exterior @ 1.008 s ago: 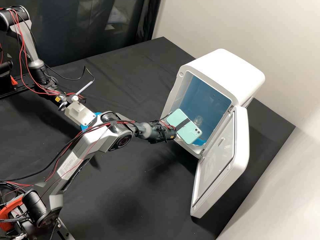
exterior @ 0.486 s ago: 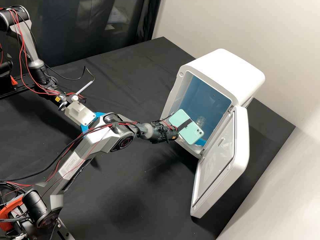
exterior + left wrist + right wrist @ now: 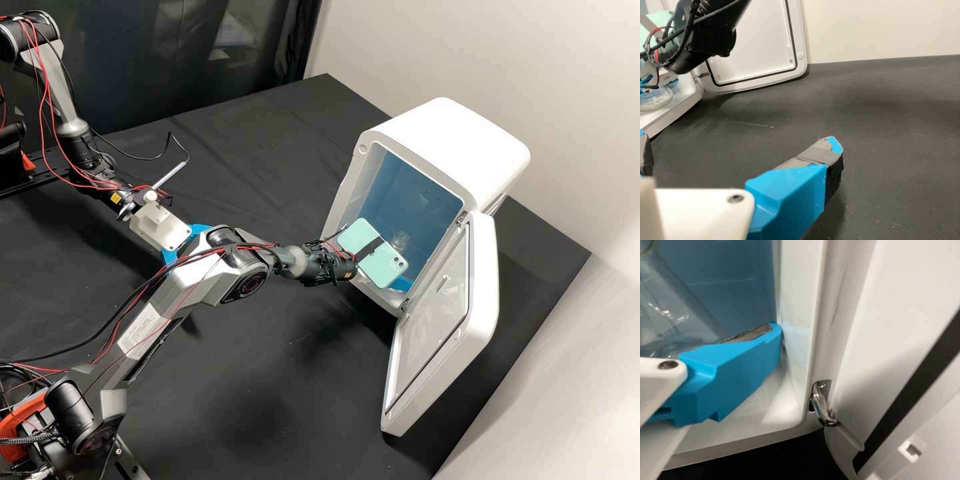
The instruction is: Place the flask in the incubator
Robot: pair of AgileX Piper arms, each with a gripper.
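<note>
We see right gripper (image 3: pixel 397 283) reached inside white box-shaped incubator (image 3: pixel 453 143), past front rim of blue-lined chamber. Its fingers closed on clear glass flask (image 3: pixel 670 305); grey pad of one blue finger (image 3: pixel 730 360) lies against glass wall. Flask low in chamber, near hinge side; we cannot tell whether it touches floor. White incubator door (image 3: pixel 453 320) swung wide open. Left gripper (image 3: pixel 740 147) low over black bench (image 3: pixel 267 373), well apart from incubator, fingers spread apart. Mint-green phone (image 3: pixel 371 253) strapped on right wrist.
</note>
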